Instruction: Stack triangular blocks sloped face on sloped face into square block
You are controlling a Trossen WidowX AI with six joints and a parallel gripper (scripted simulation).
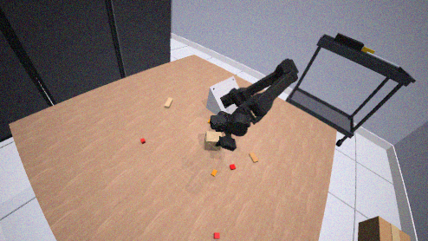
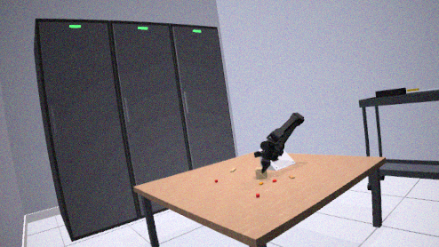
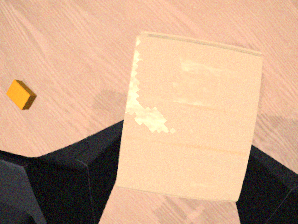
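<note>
- The gripper (image 1: pixel 222 140) is squeezed tight on a tan triangular block (image 3: pixel 193 123).
- That block sits low over the middle of the table (image 1: pixel 87 173), on or just above the other triangular block (image 1: pixel 210 145); I cannot tell if they touch.
- Small red cubes (image 1: pixel 232 166) and an orange cube (image 3: pixel 20 94) lie near.
- A black cart (image 1: pixel 364 58) stands beside the table.

Pale wood triangle block (image 3: pixel 189 123) held in hand (image 1: pixel 226 141), squeezed between dark fingers. Wide flat face looks up at wrist camera. Small white speckles near its left edge. Block sits low over brown tabletop (image 1: pixel 108 182), near middle. From top, looks like light tan cube shape (image 1: pixel 211 140). Can't tell second triangle block apart from first one.
</note>
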